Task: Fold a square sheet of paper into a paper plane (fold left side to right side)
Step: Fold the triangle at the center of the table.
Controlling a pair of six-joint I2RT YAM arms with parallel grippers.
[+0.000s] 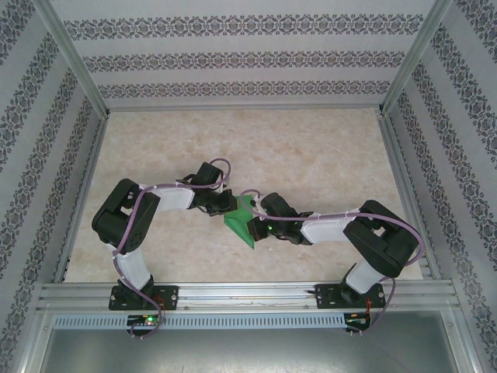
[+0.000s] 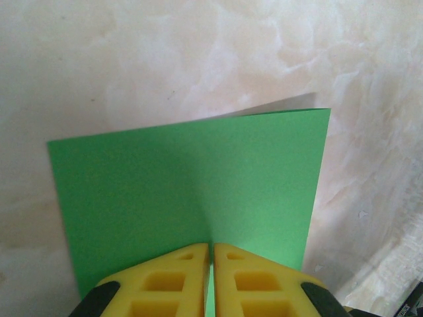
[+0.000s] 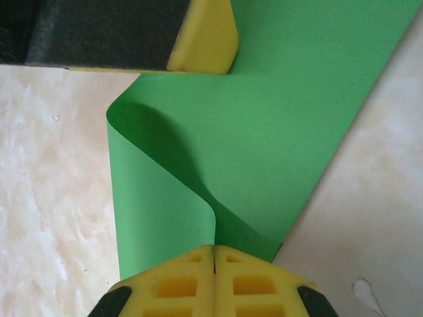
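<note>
Left pincer (image 2: 211,247) and right pincer (image 3: 214,249) are both squeezed shut on the green paper (image 1: 242,221), near the middle of the table (image 1: 326,148). It is only bent over, not pressed flat. Nearly all the folding is left.

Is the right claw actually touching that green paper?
Touching. The right wrist view shows the right gripper shut, pinching the paper at its curled edge.

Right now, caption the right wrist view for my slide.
Right gripper shut on the curled square sheet of paper; left gripper pinches its far side.
</note>
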